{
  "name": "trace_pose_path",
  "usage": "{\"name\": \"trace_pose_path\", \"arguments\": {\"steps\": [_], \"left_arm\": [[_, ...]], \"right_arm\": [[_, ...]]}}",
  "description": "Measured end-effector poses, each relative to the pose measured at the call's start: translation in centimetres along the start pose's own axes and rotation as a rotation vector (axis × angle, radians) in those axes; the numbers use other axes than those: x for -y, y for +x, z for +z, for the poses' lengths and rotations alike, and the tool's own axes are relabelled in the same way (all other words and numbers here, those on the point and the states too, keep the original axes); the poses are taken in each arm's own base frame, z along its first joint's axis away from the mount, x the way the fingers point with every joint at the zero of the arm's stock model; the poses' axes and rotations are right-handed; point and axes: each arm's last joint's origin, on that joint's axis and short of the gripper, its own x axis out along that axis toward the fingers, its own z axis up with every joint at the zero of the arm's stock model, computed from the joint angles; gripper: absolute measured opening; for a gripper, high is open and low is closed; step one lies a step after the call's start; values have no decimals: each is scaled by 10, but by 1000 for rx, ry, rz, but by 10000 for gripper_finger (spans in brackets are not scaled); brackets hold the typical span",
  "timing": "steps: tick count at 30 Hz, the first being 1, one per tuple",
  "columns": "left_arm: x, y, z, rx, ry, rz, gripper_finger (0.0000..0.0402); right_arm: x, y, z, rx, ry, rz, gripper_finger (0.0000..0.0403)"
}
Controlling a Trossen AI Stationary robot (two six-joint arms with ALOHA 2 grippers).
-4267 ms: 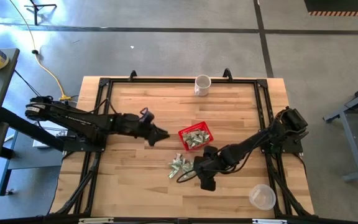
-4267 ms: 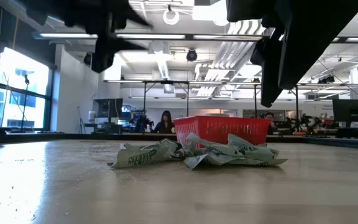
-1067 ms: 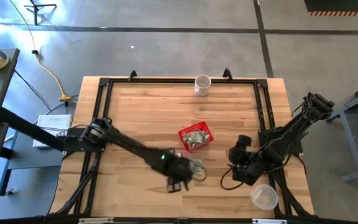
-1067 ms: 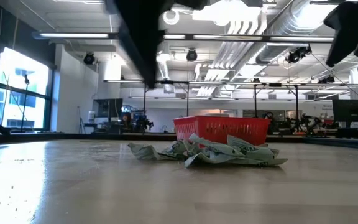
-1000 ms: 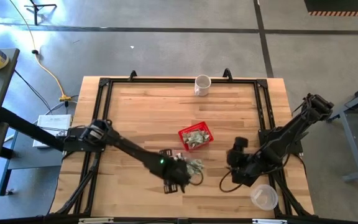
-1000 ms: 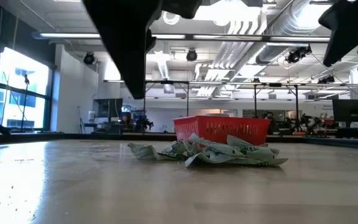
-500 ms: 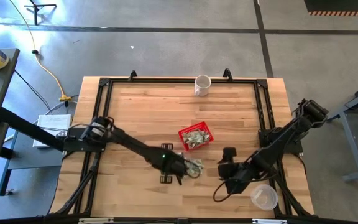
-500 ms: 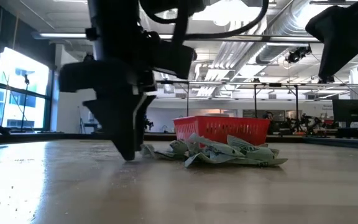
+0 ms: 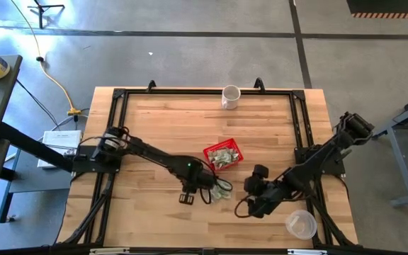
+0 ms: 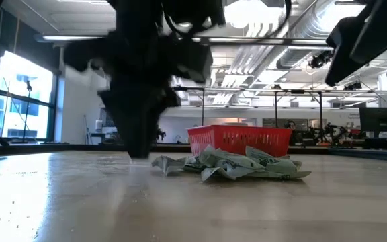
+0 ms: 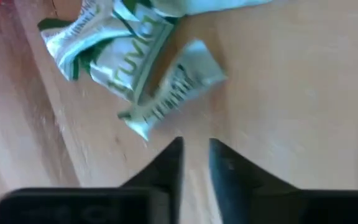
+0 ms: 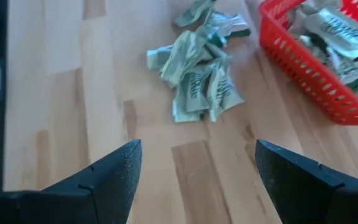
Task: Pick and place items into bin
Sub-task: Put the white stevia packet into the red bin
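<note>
The red bin [image 9: 222, 156] stands mid-table with several green-and-white paper items in it; it also shows as the bin [image 12: 316, 56]. More items lie in a loose pile [image 9: 222, 190] on the wood just nearer than the bin, seen as the pile [image 10: 234, 165] and the pile [image 12: 201, 74]. My left gripper [image 11: 195, 158] points down at the pile's left end, by the nearest piece [image 11: 166, 99]. Its fingers leave a narrow gap with only wood in it. My right gripper [image 12: 197, 180] hangs wide open to the right of the pile, slanting down toward it.
A white mug [image 9: 230, 96] stands at the far edge. A clear plastic cup [image 9: 299, 224] stands at the near right corner, close to my right arm. Black frame rails [image 9: 112, 120] run along the table's sides. Bare wood lies left of the pile.
My left gripper has come down to the table at the pile's left end and rolled about its wrist. The pile's leftmost piece now lies a little farther right. My right gripper has gone a little toward the table's right, farther from the pile, staying wide open.
</note>
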Motion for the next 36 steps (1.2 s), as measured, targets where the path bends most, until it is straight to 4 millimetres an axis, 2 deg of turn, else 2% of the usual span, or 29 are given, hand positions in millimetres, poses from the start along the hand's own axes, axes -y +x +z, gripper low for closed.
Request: {"name": "trace_pose_path", "arguments": {"steps": [4,8,11,14,19,23,28,36], "left_arm": [[3,-26,-3,50,13,15,50],[0,-35,4,153,74,70,41],[0,-33,7,180,113,99,79],[0,-25,9,169,123,105,141],[0,-27,10,180,179,115,237],[-4,-27,10,176,218,112,270],[-12,-15,8,158,227,65,257],[-22,13,1,92,227,43,176]], "right_arm": [[6,3,6,25,21,-35,303],[13,7,13,38,44,-64,303],[17,9,16,37,62,-70,303],[19,10,17,24,69,-61,303],[19,10,17,9,66,-61,303],[20,10,16,9,63,-71,303],[21,10,16,8,61,-77,303],[21,10,16,8,61,-78,303]]}}
